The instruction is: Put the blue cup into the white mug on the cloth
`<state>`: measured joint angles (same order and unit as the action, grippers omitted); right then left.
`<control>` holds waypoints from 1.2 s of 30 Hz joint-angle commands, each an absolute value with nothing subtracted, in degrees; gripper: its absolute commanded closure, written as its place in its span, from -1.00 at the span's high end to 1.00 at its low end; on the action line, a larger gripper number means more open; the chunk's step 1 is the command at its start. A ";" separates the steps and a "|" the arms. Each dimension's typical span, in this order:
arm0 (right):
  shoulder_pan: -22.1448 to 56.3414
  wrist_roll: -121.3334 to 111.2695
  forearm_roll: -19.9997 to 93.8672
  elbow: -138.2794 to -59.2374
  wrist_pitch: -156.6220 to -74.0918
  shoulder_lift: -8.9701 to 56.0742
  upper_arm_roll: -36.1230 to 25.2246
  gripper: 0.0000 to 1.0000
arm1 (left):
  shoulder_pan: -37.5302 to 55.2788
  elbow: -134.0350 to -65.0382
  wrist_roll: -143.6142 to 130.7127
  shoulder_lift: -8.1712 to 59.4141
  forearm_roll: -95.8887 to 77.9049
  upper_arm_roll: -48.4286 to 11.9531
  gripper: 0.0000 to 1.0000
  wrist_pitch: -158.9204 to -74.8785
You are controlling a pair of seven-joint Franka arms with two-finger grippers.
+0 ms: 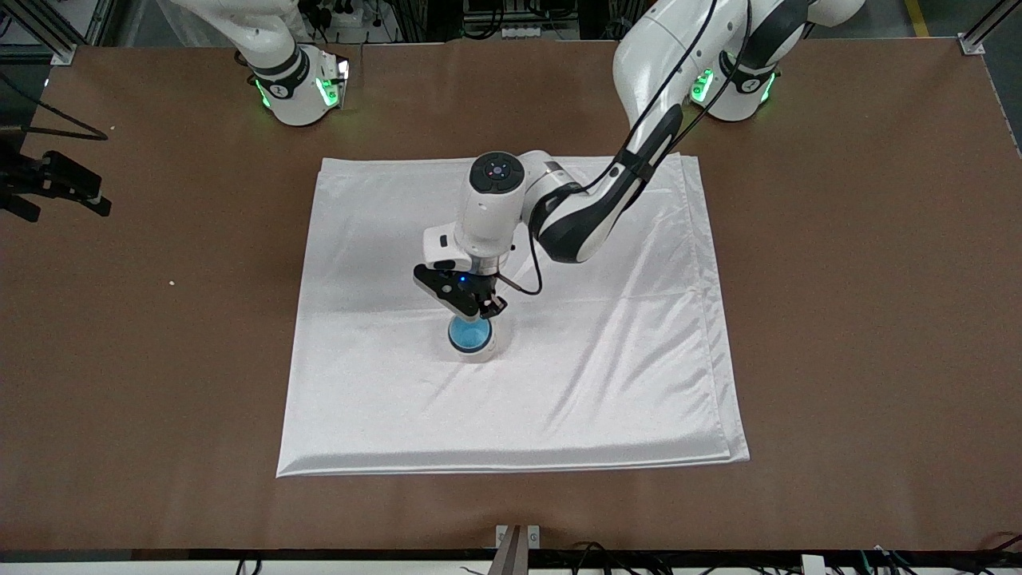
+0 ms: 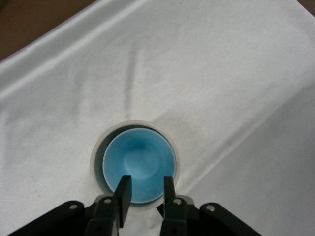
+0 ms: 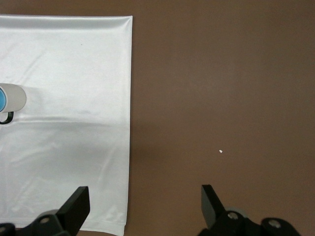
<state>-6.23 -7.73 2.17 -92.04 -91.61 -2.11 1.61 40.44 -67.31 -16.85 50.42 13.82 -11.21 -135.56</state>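
You are at the release step. The cloth [image 1: 559, 383] lies spread over the brown surface [image 1: 862, 319], and near its middle the white mug [image 1: 473, 348] stands with the blue cup [image 1: 469, 335] already nested inside it. Just above, your left claw [image 1: 471, 307] hangs over the cup rim, fingers [image 2: 123, 192] parted a little either side of the wall; it looks freed, though contact is hard to rule out. Next, lift straight up without dragging the cup. The right claw [image 3: 145, 204] waits spread wide over bare surface beside the cloth's edge.
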 commanded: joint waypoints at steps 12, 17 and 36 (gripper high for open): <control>-7.65 -4.13 2.64 -93.60 -94.13 -2.55 2.37 1.00 | 39.55 -66.27 -16.70 46.76 12.92 -10.81 1.00 -134.39; -7.91 -4.39 2.64 -93.78 -94.39 -2.46 2.37 1.00 | 37.97 -67.15 -16.79 42.20 12.92 -10.99 1.00 -128.51; -3.08 -4.66 2.55 -93.69 -93.78 -2.11 -1.93 1.00 | 29.97 -82.25 -16.08 19.88 8.96 -11.16 1.00 -115.49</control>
<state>-4.48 -4.96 2.23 -93.04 -93.68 -1.64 -0.73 31.73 -71.39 -16.85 29.18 10.66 -11.15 -115.31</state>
